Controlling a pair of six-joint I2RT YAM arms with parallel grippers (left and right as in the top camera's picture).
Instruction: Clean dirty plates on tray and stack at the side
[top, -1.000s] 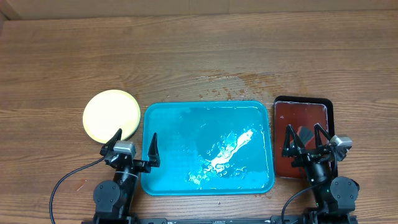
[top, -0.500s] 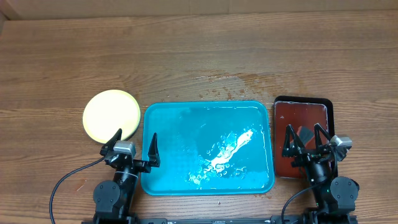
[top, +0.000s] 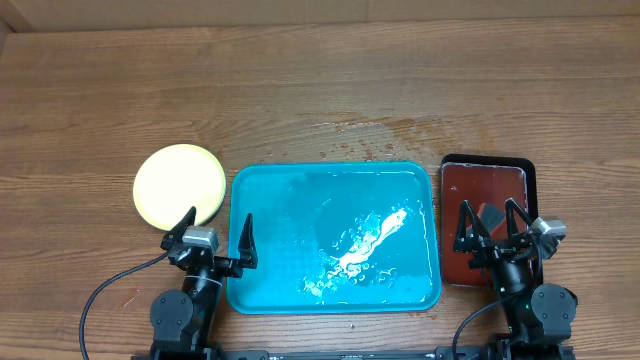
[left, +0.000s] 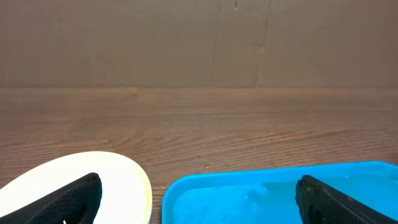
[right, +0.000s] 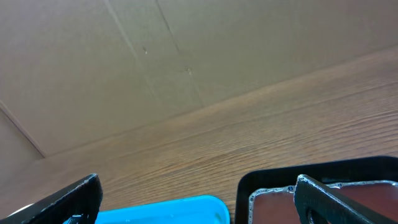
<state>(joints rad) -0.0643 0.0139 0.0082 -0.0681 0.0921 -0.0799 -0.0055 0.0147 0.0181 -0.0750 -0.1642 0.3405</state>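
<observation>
A plate rests just left of the wet turquoise tray (top: 335, 168).

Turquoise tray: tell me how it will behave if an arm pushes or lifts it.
The tray looks like stiff moulded plastic, so it would probably slide as one piece. The liquid pooled inside would likely slosh or spill if it tilts. Droplets by its rim hint at a slippery grip.

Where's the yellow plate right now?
In the overhead view, the yellow plate sits on the table just left of the blue tray, in front of the open left gripper.
</observation>
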